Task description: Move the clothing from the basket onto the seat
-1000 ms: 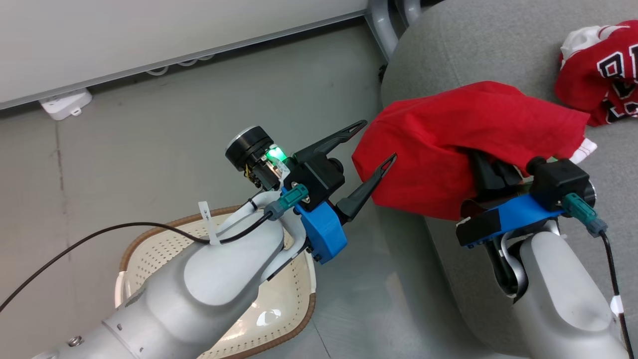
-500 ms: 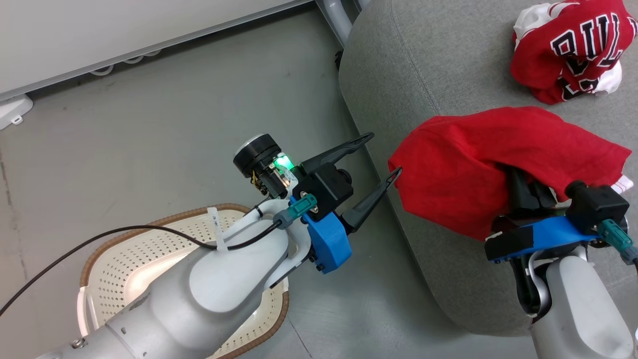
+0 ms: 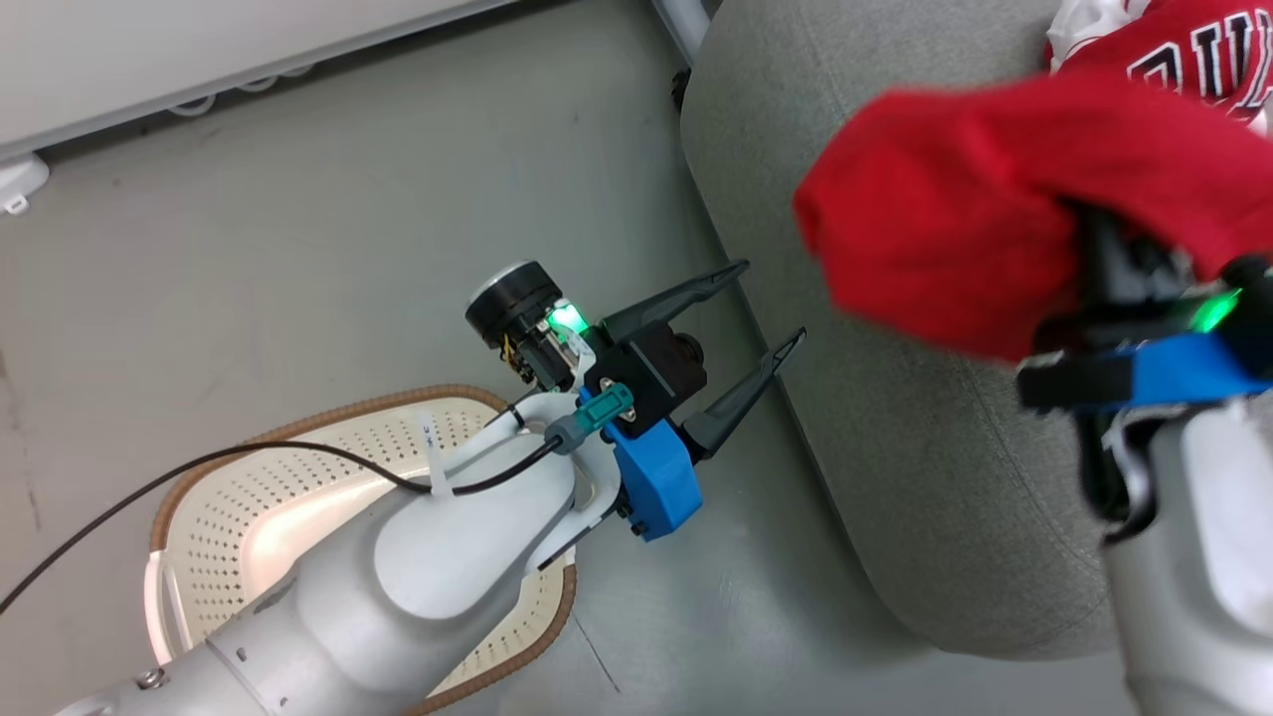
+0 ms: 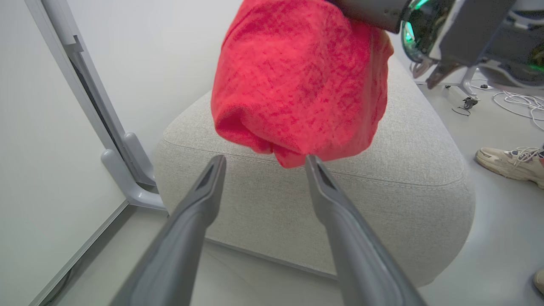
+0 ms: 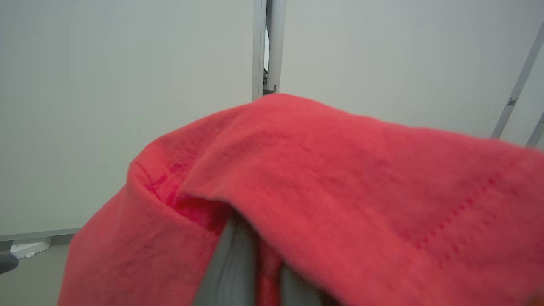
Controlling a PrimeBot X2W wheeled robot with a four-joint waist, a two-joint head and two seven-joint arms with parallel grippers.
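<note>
Red garment (image 3: 945, 209) above seat (image 3: 895, 477), lettered jersey (image 3: 1183, 55) just behind, basket (image 3: 328, 423) well apart

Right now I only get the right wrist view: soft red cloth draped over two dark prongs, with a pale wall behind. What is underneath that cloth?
Observer: The plain red fabric garment, held by the right gripper, hangs over the large rounded light grey woven seat.
Operator: Is anything lying on that seat?
Observer: Yes, a crumpled red jersey with black-and-white lettering lies further back on it.
Operator: And the other arm?
Observer: The left gripper is open and empty. It is held over the grey floor between the seat and the oval cream-white perforated plastic basket.
</note>
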